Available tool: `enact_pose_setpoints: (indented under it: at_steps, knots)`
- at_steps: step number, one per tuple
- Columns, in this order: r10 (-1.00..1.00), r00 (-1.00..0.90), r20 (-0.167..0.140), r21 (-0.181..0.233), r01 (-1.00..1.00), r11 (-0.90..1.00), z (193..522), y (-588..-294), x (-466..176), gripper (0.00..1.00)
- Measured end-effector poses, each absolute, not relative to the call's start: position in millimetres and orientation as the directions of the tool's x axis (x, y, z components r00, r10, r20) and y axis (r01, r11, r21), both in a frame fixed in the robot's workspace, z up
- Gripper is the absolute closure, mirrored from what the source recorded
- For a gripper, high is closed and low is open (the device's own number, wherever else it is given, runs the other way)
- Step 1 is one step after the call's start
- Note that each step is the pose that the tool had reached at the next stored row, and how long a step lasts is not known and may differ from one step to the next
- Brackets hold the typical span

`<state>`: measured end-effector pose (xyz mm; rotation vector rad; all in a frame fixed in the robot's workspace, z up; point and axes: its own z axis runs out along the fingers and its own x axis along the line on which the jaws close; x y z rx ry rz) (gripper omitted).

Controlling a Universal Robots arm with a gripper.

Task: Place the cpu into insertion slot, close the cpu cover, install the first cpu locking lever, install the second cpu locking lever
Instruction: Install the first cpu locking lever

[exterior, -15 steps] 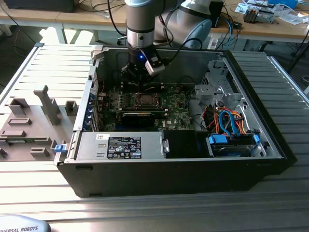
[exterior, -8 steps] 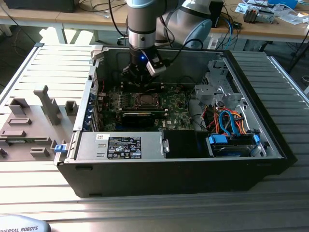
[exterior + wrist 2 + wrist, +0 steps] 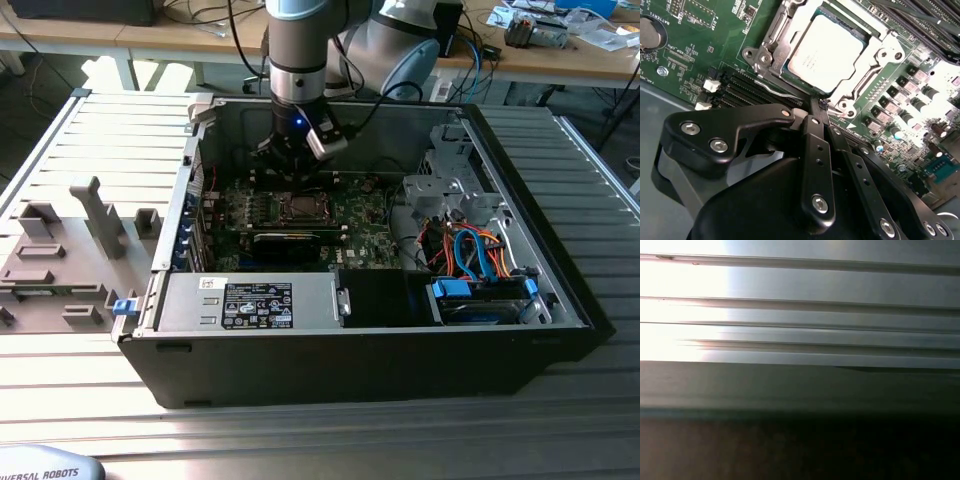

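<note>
**Chip seated, tool pinched at the socket's edge**

Nearest, the computer case [image 3: 330, 370] sits open on the slatted bench [image 3: 80, 400], power supply [image 3: 245, 303] and blue-orange cables [image 3: 480, 255] in front. Further in, the tool [image 3: 821, 107] has its fingers [image 3: 815, 150] drawn narrow, tips at a wire lever [image 3: 777, 92]. Just in front of the tool lies the cpu [image 3: 827, 55] in the insertion slot [image 3: 300, 208], the cpu cover [image 3: 880, 60] framing it.
</note>
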<state>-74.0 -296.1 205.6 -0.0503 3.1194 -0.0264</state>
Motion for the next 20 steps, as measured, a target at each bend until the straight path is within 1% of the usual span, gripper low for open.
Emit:
enact_pose_setpoints:
  at_steps: [20]
  knots:
    - [-0.032,-0.999,-0.021,-0.017,-0.032,0.999,199.0,-296.1,-64.6,0.89]
